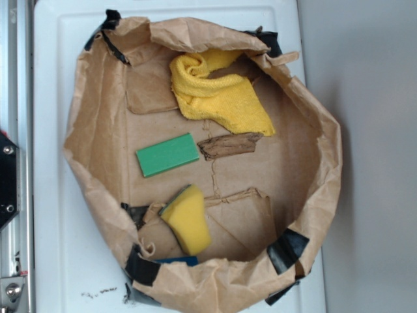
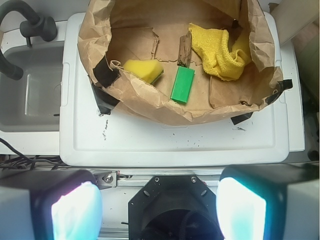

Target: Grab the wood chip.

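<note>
Dark-brown rough wood chip [image 1: 229, 145] flat on floor of crumpled brown paper bag [image 1: 91, 117], long axis 3-to-9 in exterior view, at 3 o'clock of smooth green rectangular block [image 1: 167, 154], touching yellow cloth [image 1: 218, 91]. My gripper [image 2: 159, 207] jaws wide apart, well short of bag.

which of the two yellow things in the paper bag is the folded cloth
The yellow cloth at the closed end of the paper bag, bunched in soft folds beside the wood chip. The other, a smooth wedge, is a sponge.
</note>
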`<state>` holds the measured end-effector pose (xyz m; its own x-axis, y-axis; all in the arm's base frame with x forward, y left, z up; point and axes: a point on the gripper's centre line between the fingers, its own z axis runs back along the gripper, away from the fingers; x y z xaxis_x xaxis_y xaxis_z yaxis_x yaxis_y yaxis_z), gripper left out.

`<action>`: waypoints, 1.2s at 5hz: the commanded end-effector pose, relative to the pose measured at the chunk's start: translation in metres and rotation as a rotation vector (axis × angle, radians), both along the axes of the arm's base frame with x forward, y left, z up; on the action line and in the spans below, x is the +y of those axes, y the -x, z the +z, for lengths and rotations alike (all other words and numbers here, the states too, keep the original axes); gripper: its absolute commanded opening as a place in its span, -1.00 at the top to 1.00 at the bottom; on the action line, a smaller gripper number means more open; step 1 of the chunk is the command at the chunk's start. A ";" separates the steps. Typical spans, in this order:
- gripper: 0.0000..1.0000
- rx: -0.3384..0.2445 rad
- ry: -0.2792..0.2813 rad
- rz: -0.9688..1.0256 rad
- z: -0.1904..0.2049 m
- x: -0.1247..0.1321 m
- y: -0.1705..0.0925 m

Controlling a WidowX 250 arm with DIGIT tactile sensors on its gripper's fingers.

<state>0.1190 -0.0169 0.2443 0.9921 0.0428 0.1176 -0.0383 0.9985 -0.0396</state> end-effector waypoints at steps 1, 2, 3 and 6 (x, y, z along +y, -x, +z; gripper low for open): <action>-1.00 0.000 0.000 0.000 0.000 0.000 0.000; -1.00 -0.006 0.043 0.023 -0.002 0.004 -0.050; -1.00 -0.026 0.046 0.025 -0.012 0.020 -0.100; -1.00 -0.026 0.046 0.025 -0.012 0.020 -0.100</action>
<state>0.2153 -0.0012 0.2200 0.9936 0.0693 0.0896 -0.0613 0.9941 -0.0894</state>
